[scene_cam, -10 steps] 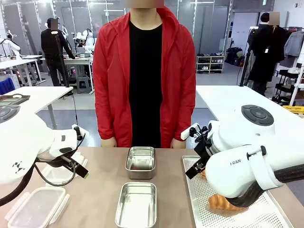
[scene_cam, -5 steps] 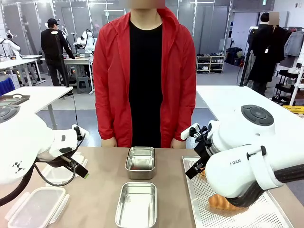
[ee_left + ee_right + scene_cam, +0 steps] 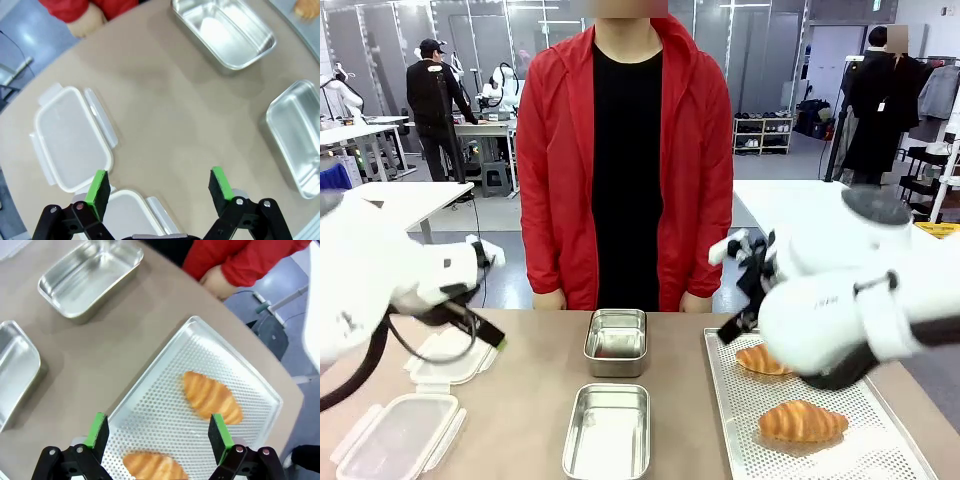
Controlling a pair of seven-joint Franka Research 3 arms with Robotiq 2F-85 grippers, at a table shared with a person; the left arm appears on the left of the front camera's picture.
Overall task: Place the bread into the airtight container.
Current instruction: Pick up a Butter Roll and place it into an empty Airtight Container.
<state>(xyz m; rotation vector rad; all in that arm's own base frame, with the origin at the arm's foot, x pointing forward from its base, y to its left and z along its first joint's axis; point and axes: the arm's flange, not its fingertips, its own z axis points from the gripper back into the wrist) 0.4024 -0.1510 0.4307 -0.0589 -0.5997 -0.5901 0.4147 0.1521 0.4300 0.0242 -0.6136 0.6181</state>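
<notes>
My right pincer [image 3: 157, 416] hangs open above the golden-brown flaky croissant [image 3: 212, 397]. Light, crushable: I'd pinch gently across its thick middle.

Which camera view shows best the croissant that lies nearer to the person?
The right wrist view: the whole croissant lies uncovered on the perforated tray. In the front view the right arm covers one end. The left wrist view catches just a sliver at its top right corner, probably this one.
</notes>
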